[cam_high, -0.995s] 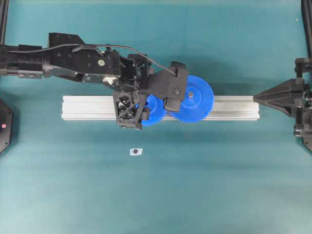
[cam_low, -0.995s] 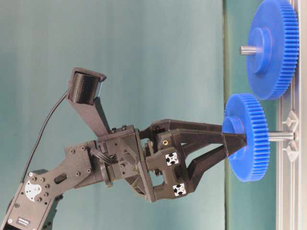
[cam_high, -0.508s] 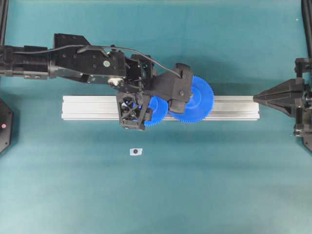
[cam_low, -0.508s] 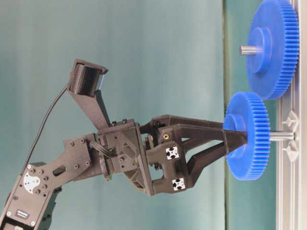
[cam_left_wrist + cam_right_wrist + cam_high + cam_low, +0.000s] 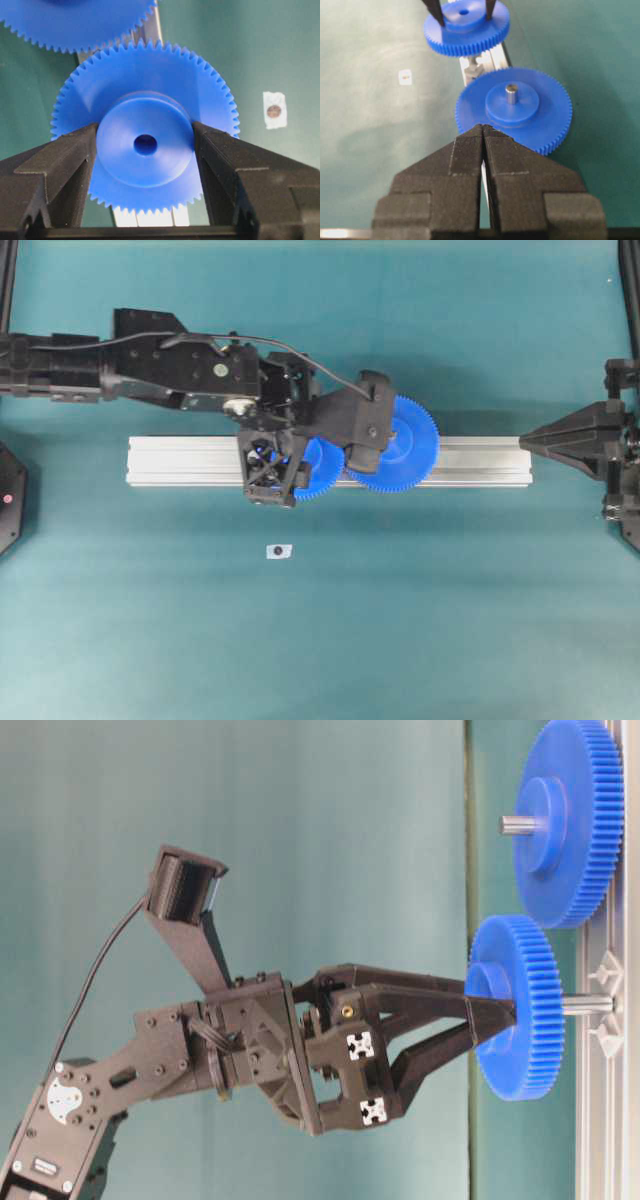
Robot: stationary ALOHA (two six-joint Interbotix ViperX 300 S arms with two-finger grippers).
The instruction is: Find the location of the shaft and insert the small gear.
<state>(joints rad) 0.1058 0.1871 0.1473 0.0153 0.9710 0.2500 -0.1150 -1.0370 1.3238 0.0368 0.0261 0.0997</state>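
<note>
Gripping the small gear (image 5: 145,145) by its raised hub, the left gripper (image 5: 145,150) has one finger pressed on each side, at the centre of the left wrist view. In the table-level view the gear sits partway along the shaft (image 5: 585,1005), which runs to the aluminium rail (image 5: 480,462) at the right edge of that frame. Two blue gears are present: the small one and the larger gear (image 5: 514,110) on its own grey pin. One white tag (image 5: 279,551) lies lower centre in the overhead view. The right gripper (image 5: 483,131) has its fingers pressed together, holding nothing. Compared with a second ago, the left wrist leans a little differently; the gear's place on the shaft looks unchanged.
</note>
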